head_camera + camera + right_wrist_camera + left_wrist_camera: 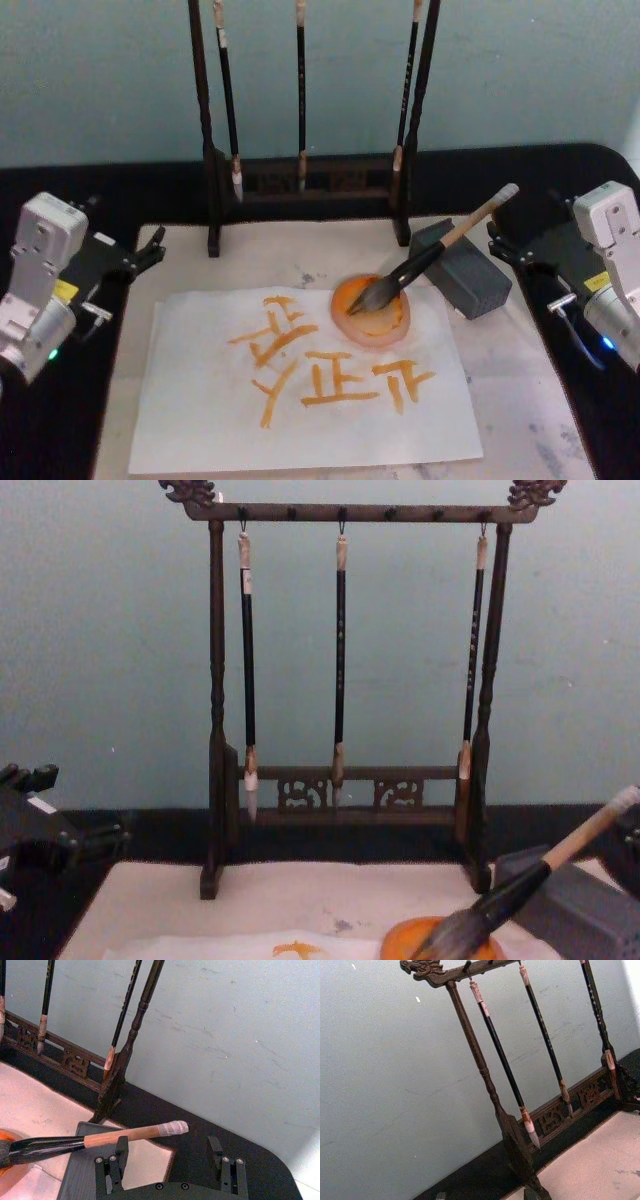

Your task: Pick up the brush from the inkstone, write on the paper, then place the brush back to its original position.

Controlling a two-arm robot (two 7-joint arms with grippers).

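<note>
The brush (440,250) lies tilted, with its dark bristles in an orange dish (372,312) and its handle propped on the dark grey inkstone (468,275). Its taped tan handle end points toward my right gripper (498,240). In the right wrist view that gripper (167,1152) is open, and the brush (100,1139) handle lies just beyond its fingers, untouched. The paper (200,400) lies flat and bears several orange characters. My left gripper (152,248) rests open at the mat's far left corner, away from the brush.
A dark wooden brush rack (300,190) with three thin hanging brushes stands at the back of the cream felt mat (300,250). A black tabletop (590,420) surrounds the mat. The orange dish overlaps the paper's far right corner.
</note>
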